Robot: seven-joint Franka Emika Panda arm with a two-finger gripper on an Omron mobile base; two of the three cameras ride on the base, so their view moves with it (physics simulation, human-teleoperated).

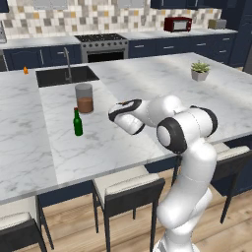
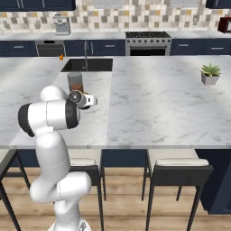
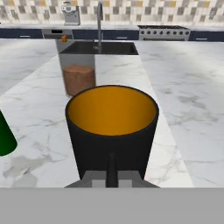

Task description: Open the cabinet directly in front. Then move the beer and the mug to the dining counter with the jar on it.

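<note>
In the hand view my gripper (image 3: 112,162) is shut on the handle of the mug (image 3: 112,124), a black cup with an orange inside; one finger (image 3: 112,169) shows on each side of the handle. The mug is upright over the white marble dining counter (image 1: 147,83); I cannot tell whether it touches the top. The jar (image 3: 78,78) with brown contents stands just beyond it. The green beer (image 1: 78,123) stands upright on the counter left of my hand (image 1: 118,115), below the jar (image 1: 84,98). The beer's body shows at the left edge (image 3: 4,140). Dark blue cabinets show under the back worktop.
An inset sink (image 1: 66,75) with a faucet lies behind the jar. A potted plant (image 1: 200,70) stands at the counter's far right. Stools (image 1: 128,189) line the near edge. A stove and a red microwave (image 1: 177,23) sit on the back worktop.
</note>
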